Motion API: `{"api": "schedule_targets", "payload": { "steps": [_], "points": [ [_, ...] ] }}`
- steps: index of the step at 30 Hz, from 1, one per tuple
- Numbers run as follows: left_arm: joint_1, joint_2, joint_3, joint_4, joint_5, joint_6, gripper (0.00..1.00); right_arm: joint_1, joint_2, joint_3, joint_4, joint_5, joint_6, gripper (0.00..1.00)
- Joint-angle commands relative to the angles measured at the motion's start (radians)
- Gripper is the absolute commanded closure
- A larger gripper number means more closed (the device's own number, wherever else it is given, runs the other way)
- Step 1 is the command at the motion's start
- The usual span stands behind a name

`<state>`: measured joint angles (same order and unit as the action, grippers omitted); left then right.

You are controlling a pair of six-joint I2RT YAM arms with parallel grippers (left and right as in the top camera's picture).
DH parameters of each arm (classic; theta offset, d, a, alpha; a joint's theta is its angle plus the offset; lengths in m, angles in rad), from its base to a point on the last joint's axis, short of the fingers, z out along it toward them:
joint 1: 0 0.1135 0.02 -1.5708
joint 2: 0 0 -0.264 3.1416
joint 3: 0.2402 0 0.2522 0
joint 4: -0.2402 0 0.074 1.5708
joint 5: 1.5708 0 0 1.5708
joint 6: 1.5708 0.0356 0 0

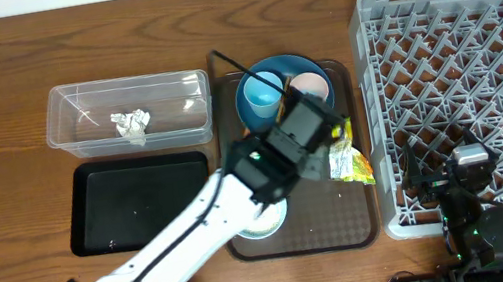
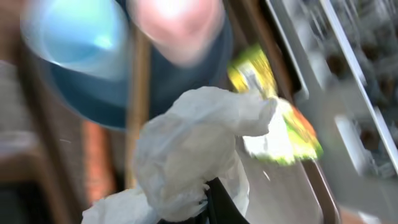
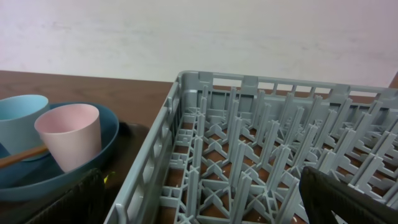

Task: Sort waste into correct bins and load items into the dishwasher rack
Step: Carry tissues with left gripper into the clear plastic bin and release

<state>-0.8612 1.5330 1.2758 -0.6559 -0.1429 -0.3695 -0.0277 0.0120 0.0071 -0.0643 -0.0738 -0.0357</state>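
Observation:
My left gripper [image 1: 320,138] hangs over the brown tray, shut on a crumpled white tissue [image 2: 199,143]. The yellow-green wrapper [image 1: 348,159] lies on the tray just right of it, and also shows in the left wrist view [image 2: 280,118]. The dark blue plate [image 1: 305,64] holds the light blue cup [image 1: 262,91], the pink cup [image 1: 311,84] and a chopstick [image 1: 238,65]. The white-and-blue bowl [image 1: 266,222] is partly hidden under my left arm. Another tissue [image 1: 132,123] lies in the clear tub [image 1: 72,95]. My right gripper [image 1: 470,170] is open and empty over the grey rack [image 1: 473,5].
The black tray [image 1: 140,201] sits in front of the clear tub. The brown serving tray [image 1: 347,232] lies between the bins and the rack. A blurred orange patch [image 2: 96,149] shows left of the held tissue. The rack wall [image 3: 155,149] is close to my right fingers.

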Motion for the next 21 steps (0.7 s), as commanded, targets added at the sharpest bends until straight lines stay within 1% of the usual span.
{"api": "schedule_targets", "payload": {
  "steps": [1,3,6,10,14,17,21],
  "points": [
    [0.070,-0.016,0.025,0.026,-0.150,-0.009,0.94,-0.006,-0.005,-0.002,-0.004,0.003,0.013,0.01],
    [0.124,-0.015,0.024,0.048,-0.162,-0.010,0.94,-0.006,-0.005,-0.002,-0.004,0.003,0.013,0.01],
    [0.222,-0.010,0.024,0.084,-0.162,-0.056,0.94,-0.006,-0.005,-0.002,-0.004,0.003,0.013,0.01],
    [0.385,-0.001,0.024,0.171,-0.159,-0.112,0.94,-0.006,-0.005,-0.002,-0.004,0.003,0.013,0.01],
    [0.529,0.019,0.023,0.217,-0.154,-0.140,0.94,-0.006,-0.005,-0.002,-0.004,0.003,0.013,0.01],
    [0.605,0.059,0.023,0.251,-0.154,-0.142,0.94,-0.006,-0.005,-0.002,-0.004,0.003,0.013,0.01],
    [0.657,0.142,0.023,0.300,-0.154,-0.140,0.93,-0.006,-0.005,-0.002,-0.004,0.003,0.013,0.01]
  ]
}}
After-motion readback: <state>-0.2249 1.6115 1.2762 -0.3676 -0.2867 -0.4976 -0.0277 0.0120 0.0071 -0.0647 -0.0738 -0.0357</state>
